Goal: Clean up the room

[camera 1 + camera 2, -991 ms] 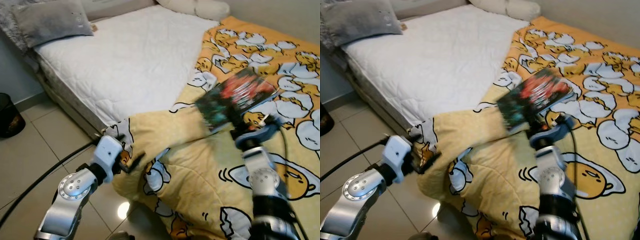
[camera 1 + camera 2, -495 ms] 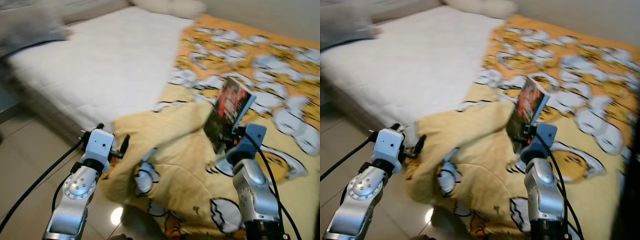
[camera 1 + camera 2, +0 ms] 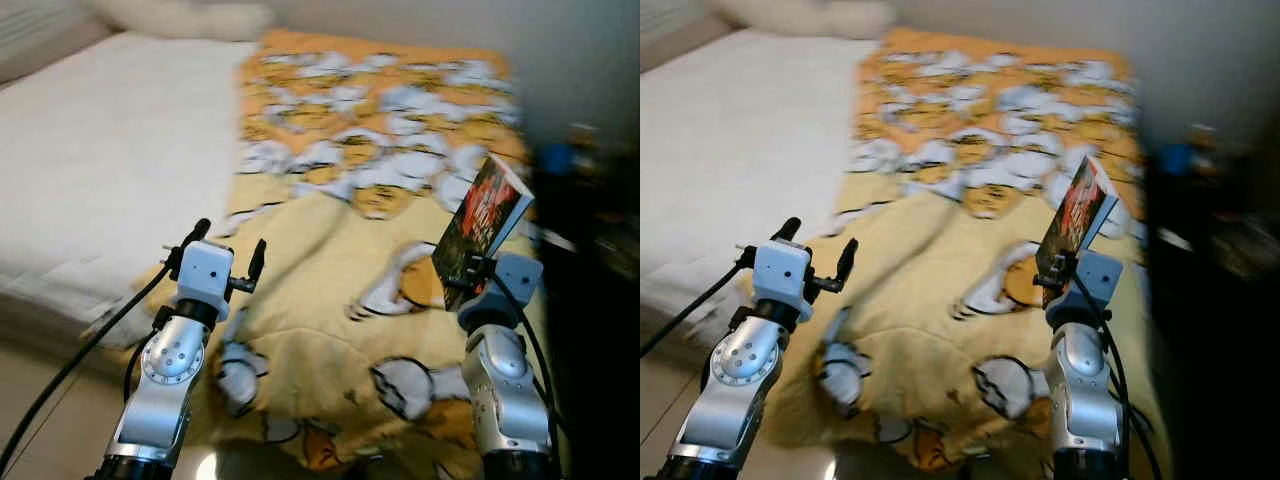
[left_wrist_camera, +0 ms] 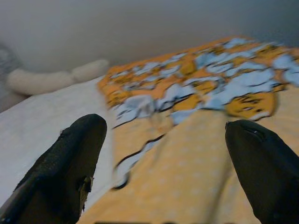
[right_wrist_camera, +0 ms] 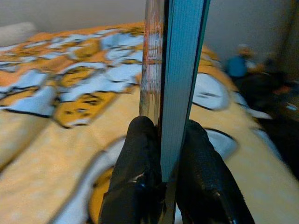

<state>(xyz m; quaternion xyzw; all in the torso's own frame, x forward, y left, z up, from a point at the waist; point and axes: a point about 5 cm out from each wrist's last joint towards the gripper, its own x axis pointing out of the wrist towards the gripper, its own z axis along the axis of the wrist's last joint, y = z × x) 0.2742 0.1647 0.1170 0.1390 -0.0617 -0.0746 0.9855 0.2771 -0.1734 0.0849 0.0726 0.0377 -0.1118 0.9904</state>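
My right gripper is shut on a book with a dark red and black cover, held upright above the yellow patterned blanket. In the right wrist view the book's page edge stands clamped between the two black fingers. My left gripper is open over the blanket's left part with nothing in it; its fingers show spread wide in the left wrist view, over the blanket.
The white mattress lies to the left, with pale pillows at its head. A dark area with blurred objects, one of them blue, runs along the right side. The picture is blurred by motion.
The camera has swung to the right, so the bed has slid left and a dark area has come in on the right. The book stays in my right gripper and now stands more upright.
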